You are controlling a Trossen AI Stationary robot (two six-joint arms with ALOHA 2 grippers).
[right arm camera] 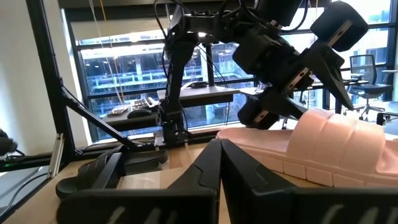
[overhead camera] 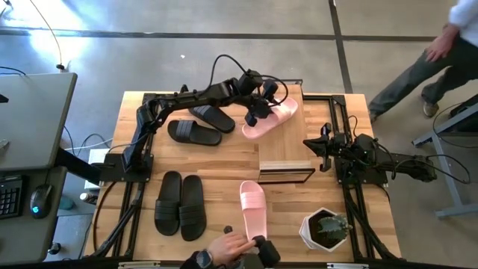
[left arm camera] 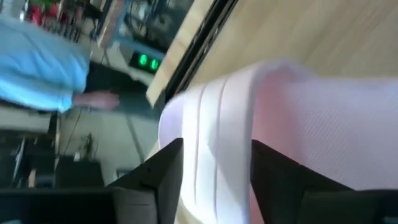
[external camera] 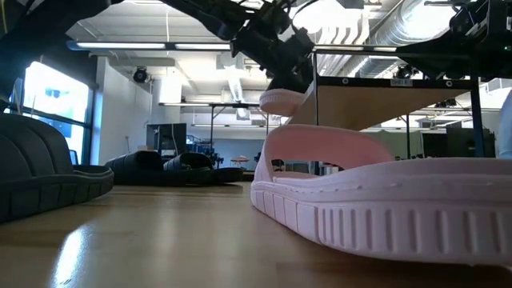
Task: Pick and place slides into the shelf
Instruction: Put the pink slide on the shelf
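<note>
The left gripper [overhead camera: 261,113] straddles the strap of a light pink slide [overhead camera: 270,119] at the far side, jaws parted — seemingly letting go on top of the wooden-topped, black-framed shelf [overhead camera: 286,162]. The right gripper [overhead camera: 323,152] waits, fingers together. Near-side pink slide [overhead camera: 253,206] and four matte black slides [overhead camera: 180,204] remain — mostly undone.

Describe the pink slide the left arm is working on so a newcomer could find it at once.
Start at the shelf in the middle of the table. On top, toward its far edge, lies a pink slide, with the left gripper over its strap, jaws either side. The other pink slide lies on the near side, close to a person's hand.
</note>
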